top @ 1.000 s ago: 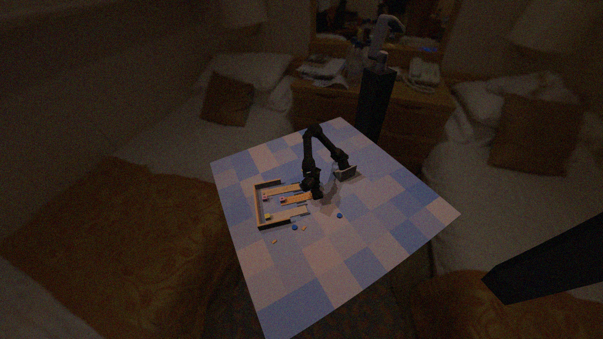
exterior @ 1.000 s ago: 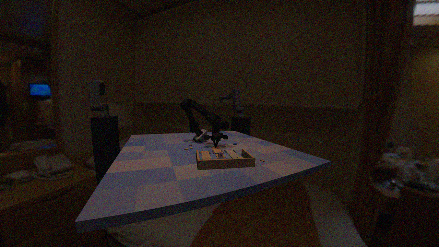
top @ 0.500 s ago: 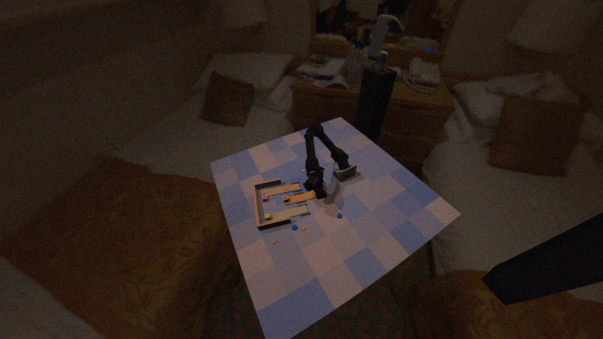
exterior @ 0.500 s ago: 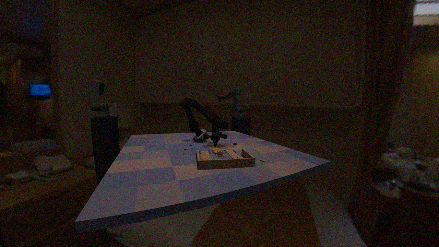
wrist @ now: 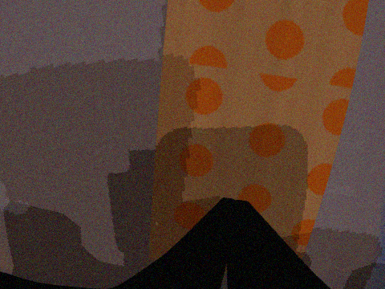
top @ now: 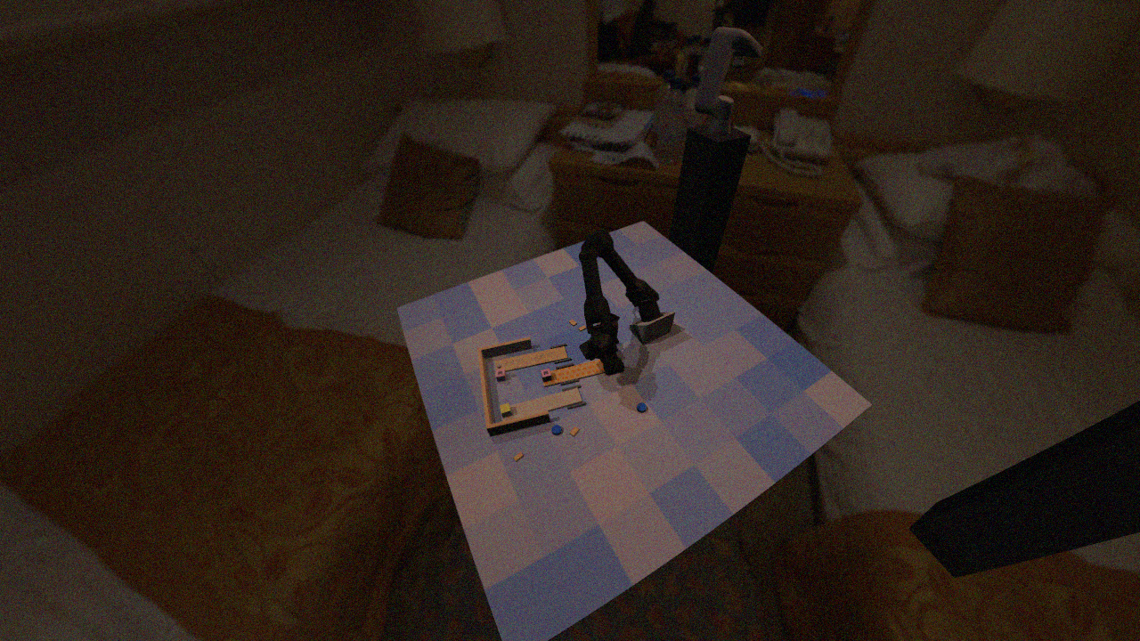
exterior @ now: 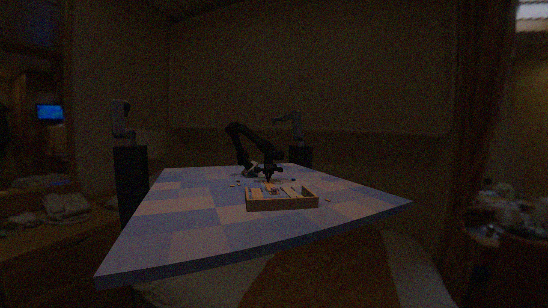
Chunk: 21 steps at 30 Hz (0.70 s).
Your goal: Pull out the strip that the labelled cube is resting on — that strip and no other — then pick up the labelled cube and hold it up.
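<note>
A three-walled tray [top: 485, 390] [exterior: 281, 203] holds three tan strips. The middle strip [top: 577, 371] [exterior: 269, 183] [wrist: 268, 86] has orange dots and sticks out past the tray's open side. A pink labelled cube [top: 547, 374] [exterior: 273, 191] sits on its inner end. My gripper [top: 612, 368] [exterior: 267, 179] [wrist: 233, 211] is shut, with its fingertips down on the outer end of the dotted strip. Nothing is between the fingers. In the wrist view the cube is out of sight.
A second pink cube [top: 500, 371] sits on the far strip [top: 532, 360] and a yellow cube [top: 505, 409] on the near strip [top: 541, 406]. Two blue discs [top: 641, 407] [top: 557, 428] and small orange chips [top: 574, 431] [top: 517, 456] lie on the checkered table [top: 638, 510].
</note>
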### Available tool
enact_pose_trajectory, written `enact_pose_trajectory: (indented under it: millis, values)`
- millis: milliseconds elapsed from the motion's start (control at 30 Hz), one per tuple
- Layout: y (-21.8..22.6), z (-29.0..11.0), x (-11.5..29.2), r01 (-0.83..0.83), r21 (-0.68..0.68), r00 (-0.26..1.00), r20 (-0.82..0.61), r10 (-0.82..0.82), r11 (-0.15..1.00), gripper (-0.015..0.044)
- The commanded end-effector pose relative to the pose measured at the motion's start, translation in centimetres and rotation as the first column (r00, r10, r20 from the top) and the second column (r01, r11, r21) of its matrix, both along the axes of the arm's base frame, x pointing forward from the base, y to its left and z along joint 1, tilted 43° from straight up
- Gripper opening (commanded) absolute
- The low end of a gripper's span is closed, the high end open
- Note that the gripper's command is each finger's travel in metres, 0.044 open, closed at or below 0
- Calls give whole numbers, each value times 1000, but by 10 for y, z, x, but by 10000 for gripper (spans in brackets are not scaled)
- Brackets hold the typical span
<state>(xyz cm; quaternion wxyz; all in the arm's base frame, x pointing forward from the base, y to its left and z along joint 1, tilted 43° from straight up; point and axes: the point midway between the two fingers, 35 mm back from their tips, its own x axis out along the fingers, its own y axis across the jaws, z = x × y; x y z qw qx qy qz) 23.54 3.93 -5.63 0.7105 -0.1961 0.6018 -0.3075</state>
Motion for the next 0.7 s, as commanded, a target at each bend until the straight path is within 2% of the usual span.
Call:
enact_pose_trajectory:
  millis: [0, 533, 667]
  values:
    - [-3, -3, -11, 15, 1, 1000, -18, -15, 1000, 0]
    - [-1, -7, -31, 15, 2, 1000, -19, -15, 1000, 0]
    - [25, 19, -24, 11, 4, 1000, -16, -11, 1000, 0]
